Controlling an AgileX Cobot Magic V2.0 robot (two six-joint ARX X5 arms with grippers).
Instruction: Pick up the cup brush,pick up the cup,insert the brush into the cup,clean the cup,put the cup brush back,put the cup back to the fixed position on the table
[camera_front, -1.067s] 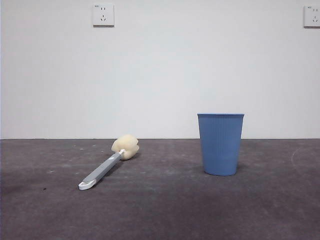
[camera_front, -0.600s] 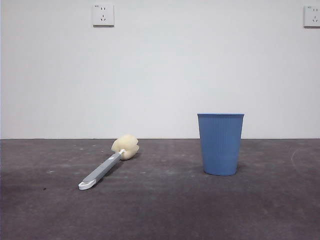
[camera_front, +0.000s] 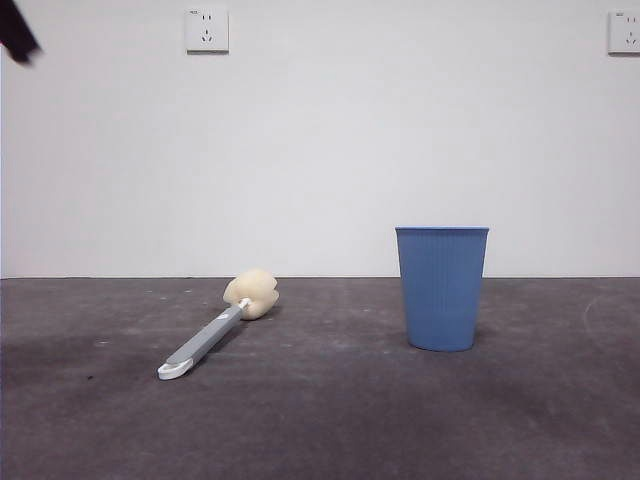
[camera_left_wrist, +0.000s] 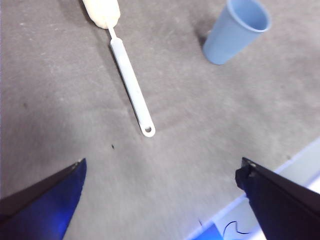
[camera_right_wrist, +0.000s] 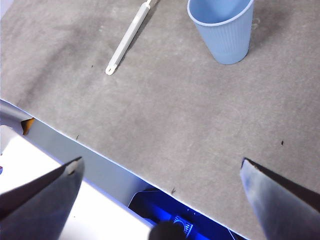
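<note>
With both grippers' jaws wide and empty, a careless grab could roll the cup brush (camera_front: 205, 338) toward the cup (camera_front: 441, 288) on the worktop (camera_front: 330, 420).

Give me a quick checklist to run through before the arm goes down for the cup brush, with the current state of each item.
1. The cup brush lies flat on the table, nothing on top of it: ok.
2. Its handle is bare and free to grasp, seen from the left wrist: ok.
3. The left gripper is open, jaws wide apart and holding nothing: ok.
4. The left gripper is lined up over the handle: not ok, it sits high and off toward the white tip end.
5. The cup stands upright, apart from the brush: ok.
6. The right gripper is open, empty and well back from the cup: ok.
</note>
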